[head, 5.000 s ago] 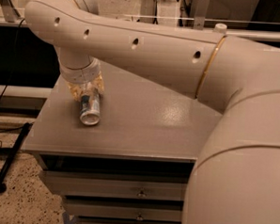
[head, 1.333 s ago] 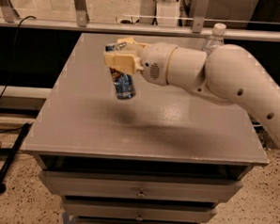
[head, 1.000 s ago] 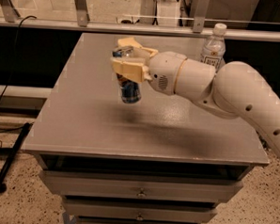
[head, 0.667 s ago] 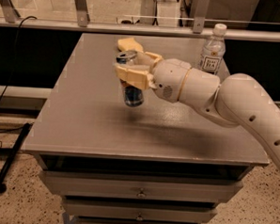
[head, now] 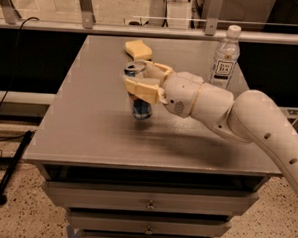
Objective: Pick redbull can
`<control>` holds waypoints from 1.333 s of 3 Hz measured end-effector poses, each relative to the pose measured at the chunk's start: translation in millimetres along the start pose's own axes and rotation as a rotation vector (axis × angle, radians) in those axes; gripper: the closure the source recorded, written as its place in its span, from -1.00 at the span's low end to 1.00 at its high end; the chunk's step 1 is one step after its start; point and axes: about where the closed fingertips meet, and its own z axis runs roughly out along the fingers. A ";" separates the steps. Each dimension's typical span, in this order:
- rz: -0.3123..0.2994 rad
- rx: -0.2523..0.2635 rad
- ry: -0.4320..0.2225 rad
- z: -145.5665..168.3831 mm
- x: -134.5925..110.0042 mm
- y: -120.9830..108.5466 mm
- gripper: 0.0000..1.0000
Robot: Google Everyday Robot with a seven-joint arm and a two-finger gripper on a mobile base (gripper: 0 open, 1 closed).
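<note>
Camera view: gripper (head: 137, 77) around redbull can (head: 141, 109), shifted right.

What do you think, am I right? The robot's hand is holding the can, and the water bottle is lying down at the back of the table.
Not quite. The gripper is shut on the redbull can over the table, but the water bottle is not lying down. It stands upright at the back right, with its white cap on top. The camera view shows this.

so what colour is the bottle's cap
White, camera view: the cap tops the bottle. The gripper at mid-table grips the redbull can.
</note>
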 end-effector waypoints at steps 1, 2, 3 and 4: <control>-0.029 -0.013 0.003 -3.1 4.5 4.3 0.65; -0.059 -0.032 0.005 -7.2 11.3 9.6 0.01; -0.065 -0.038 -0.001 -10.0 16.9 12.8 -0.46; -0.061 -0.033 -0.013 -14.7 23.1 15.6 -0.91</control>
